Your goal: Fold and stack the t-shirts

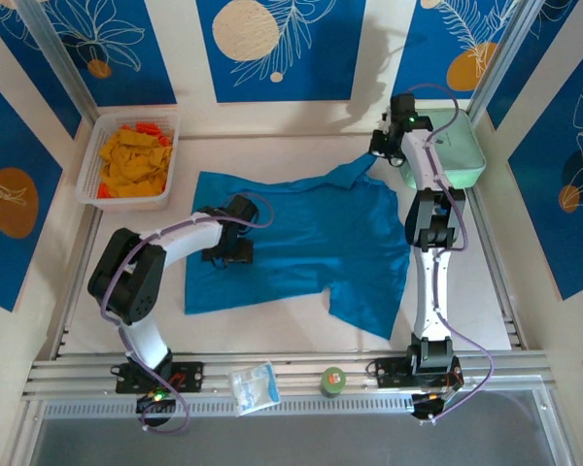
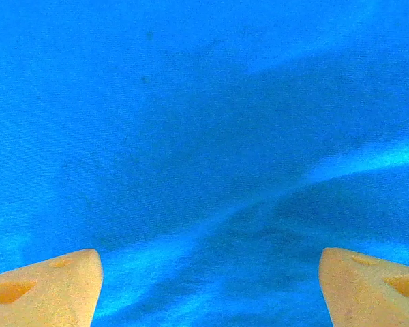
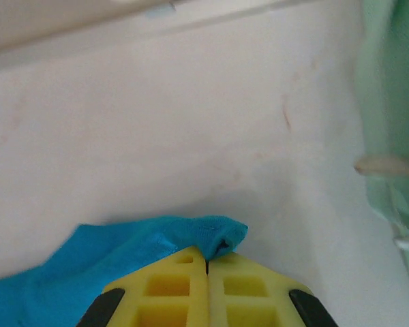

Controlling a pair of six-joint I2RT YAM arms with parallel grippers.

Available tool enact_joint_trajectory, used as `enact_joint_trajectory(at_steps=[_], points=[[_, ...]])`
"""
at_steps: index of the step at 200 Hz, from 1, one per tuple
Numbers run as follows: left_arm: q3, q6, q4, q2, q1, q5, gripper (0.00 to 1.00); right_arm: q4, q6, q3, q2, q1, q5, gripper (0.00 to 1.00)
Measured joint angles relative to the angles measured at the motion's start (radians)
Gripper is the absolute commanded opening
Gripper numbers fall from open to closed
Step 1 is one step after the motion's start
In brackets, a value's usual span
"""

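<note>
One solid teal-blue cloth t-shirt (image 1: pixel 301 243) lies spread and a little rumpled across the middle of the white counter (image 1: pixel 272 150), with its far right tip drawn out toward the mint-green hard case (image 1: pixel 462 146). The right hand (image 3: pixel 206 262) is pressed together on that tip, pinching a small fold of blue cloth just beside the case. The left hand (image 2: pixel 206 253) is spread wide, low over the shirt's left half, and holds nothing. The step in hand looks like spreading the shirt, holding the pinched tip out by the case. To do it well, I judge the right hand should lift just enough to clear the cloth, then draw the tip toward the far side so the cloth lies flat. The left hand would do best pinning the shirt so it does not drag along. The pinch takes in little cloth, so a sharp tug could slip it free.
</note>
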Motion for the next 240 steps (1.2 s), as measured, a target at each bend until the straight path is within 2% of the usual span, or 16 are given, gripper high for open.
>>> enact_joint_trajectory(at_steps=[71, 85, 101, 116, 134, 162, 186, 221, 240], points=[[-0.007, 0.000, 0.031, 0.036, -0.002, 0.007, 0.83, 0.211, -0.035, 0.156, 0.111, 0.017, -0.071, 0.02], [-0.003, -0.001, 0.036, 0.042, -0.002, 0.007, 0.83, 0.244, -0.046, 0.197, 0.150, 0.024, -0.069, 0.12], [0.005, -0.001, 0.041, 0.048, -0.002, 0.007, 0.82, 0.276, -0.050, 0.207, 0.177, 0.034, -0.062, 0.31], [0.008, -0.005, 0.045, 0.051, -0.002, 0.007, 0.82, 0.283, -0.052, 0.207, 0.189, 0.041, -0.060, 0.39], [0.009, -0.008, 0.044, 0.051, -0.002, 0.006, 0.83, 0.278, -0.042, 0.207, 0.191, 0.044, -0.072, 0.43], [0.018, -0.027, 0.025, 0.049, -0.003, -0.005, 0.83, 0.246, -0.013, 0.192, 0.169, 0.046, -0.099, 0.43], [0.052, -0.034, -0.034, 0.048, -0.004, -0.042, 0.83, 0.192, 0.009, 0.012, 0.033, 0.046, -0.101, 0.43], [0.251, -0.010, -0.133, 0.048, 0.016, -0.089, 0.81, 0.201, 0.073, -0.496, -0.343, 0.048, -0.097, 0.41], [0.386, 0.021, -0.142, 0.063, 0.039, -0.090, 0.75, 0.232, 0.126, -0.764, -0.535, 0.048, -0.095, 0.39]])
